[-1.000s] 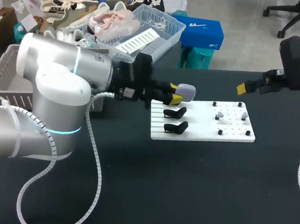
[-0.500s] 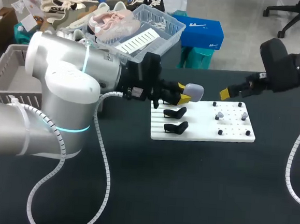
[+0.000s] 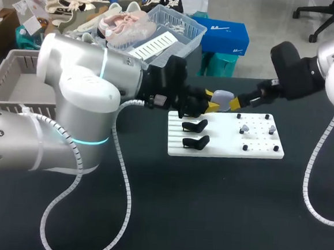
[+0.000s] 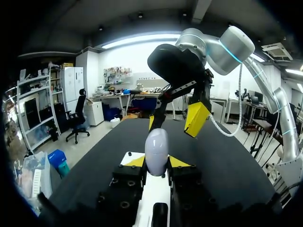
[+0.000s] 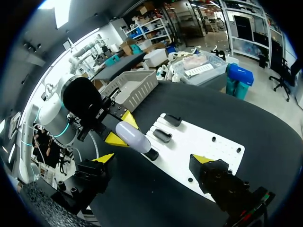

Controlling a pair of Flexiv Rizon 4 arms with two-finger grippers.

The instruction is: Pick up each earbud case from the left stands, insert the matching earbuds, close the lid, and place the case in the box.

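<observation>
Jaws of the left gripper (image 4: 156, 162) grasp the grey earbud case (image 4: 156, 150); jaws of the right gripper (image 4: 174, 120) stand apart just beside it, above the white board (image 3: 223, 148).

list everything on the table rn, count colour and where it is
earbud case: one, pale lavender-grey, held above the board's far edge
board: one, white, middle of the table
stands: two clearly visible, black, empty, on the board's left part
earbuds: two, grey, on the board's right part
pegs: several, black, around the earbuds
box: one, grey, slatted, table's far left
table: one, black
left gripper: one, yellow tips, jaws shut on the earbud case
right gripper: one, yellow tips, jaws open, right by the earbud case
</observation>
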